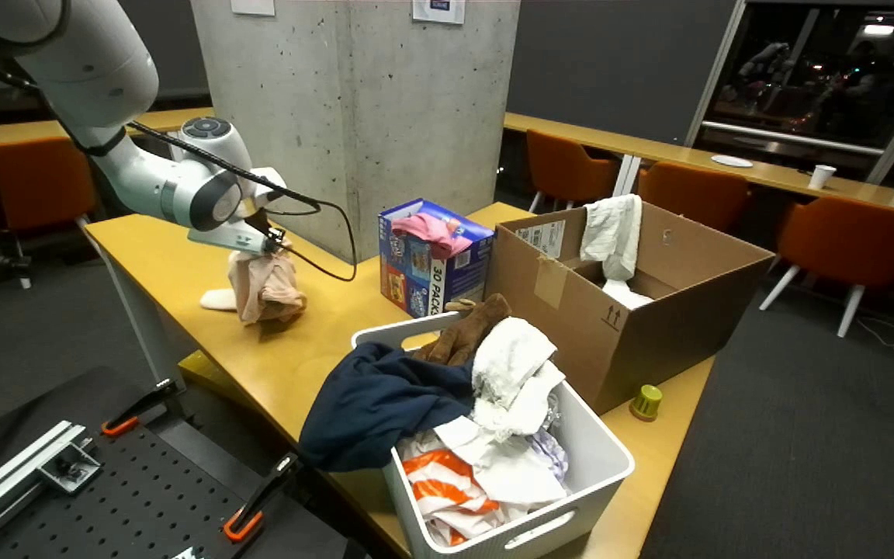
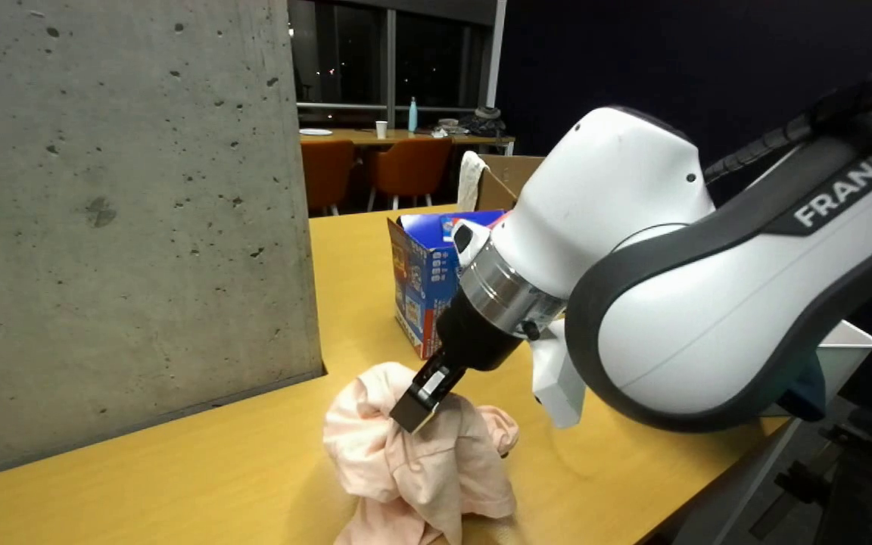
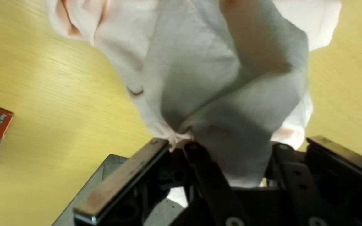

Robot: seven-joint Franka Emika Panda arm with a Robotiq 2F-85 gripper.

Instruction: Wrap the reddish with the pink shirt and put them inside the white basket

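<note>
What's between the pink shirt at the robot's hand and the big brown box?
A blue box with a pink cloth on it stands between the pink shirt and the brown box. Both exterior views show the blue box there.

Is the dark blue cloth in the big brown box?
No, the dark blue cloth hangs over the side of the white basket.

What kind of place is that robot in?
It looks like a shared office, or perhaps a lab. Orange chairs stand at a long desk, there's a big bare concrete pillar, and a black board is dotted with little holes, the sort labs often use.
</note>
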